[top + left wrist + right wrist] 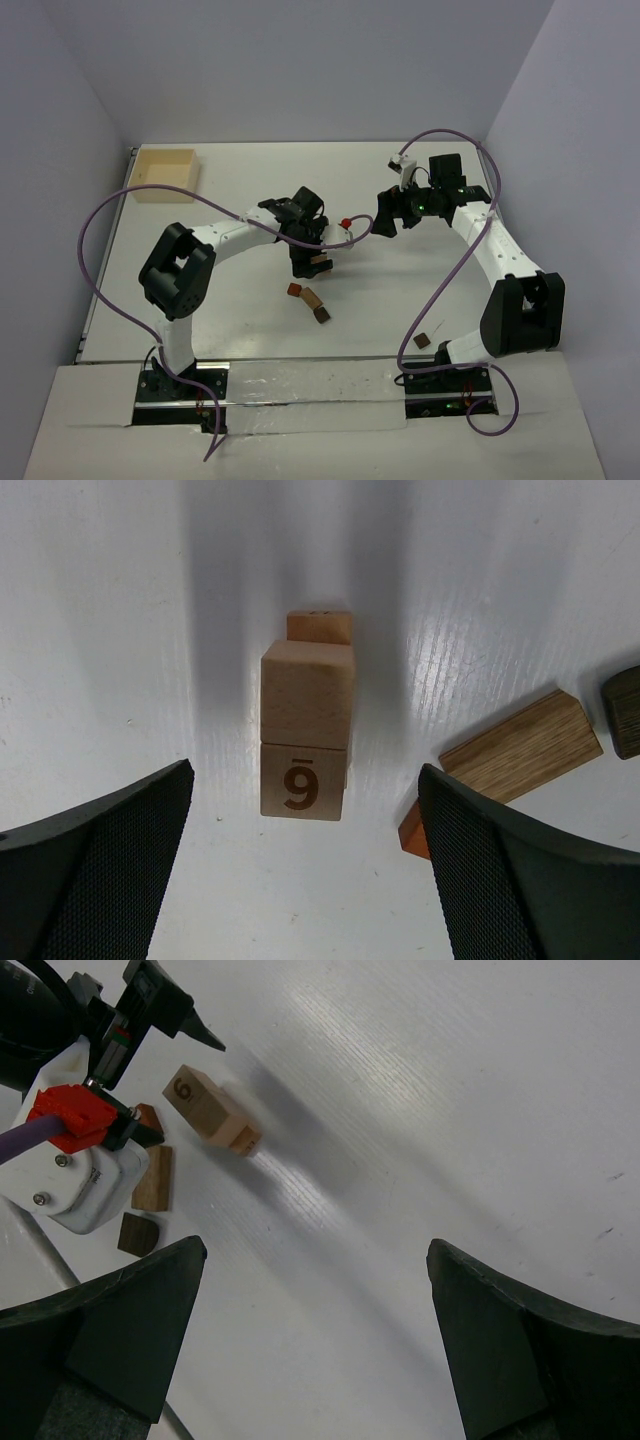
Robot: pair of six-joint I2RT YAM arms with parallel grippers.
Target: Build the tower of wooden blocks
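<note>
Two light tan cubes and a small reddish-brown piece form a short line of wood blocks point(306, 695); the near face is marked 9 point(300, 785). I cannot tell whether it stands upright or lies flat. It also shows in the right wrist view point(205, 1108) and the top view point(318, 263). My left gripper point(305, 775) point(304, 260) is open, with its fingers either side of the marked cube and not touching it. My right gripper point(315, 1250) point(388, 216) is open and empty, above bare table to the right of the blocks.
Loose blocks lie just in front of the left gripper: a tan bar point(520, 745) point(312, 298), a reddish-brown block point(412, 830) point(294, 289) and a dark brown block point(625, 710) point(322, 314). Another dark block point(423, 340) lies near the right arm's base. A pale wooden box point(165, 172) sits at the back left.
</note>
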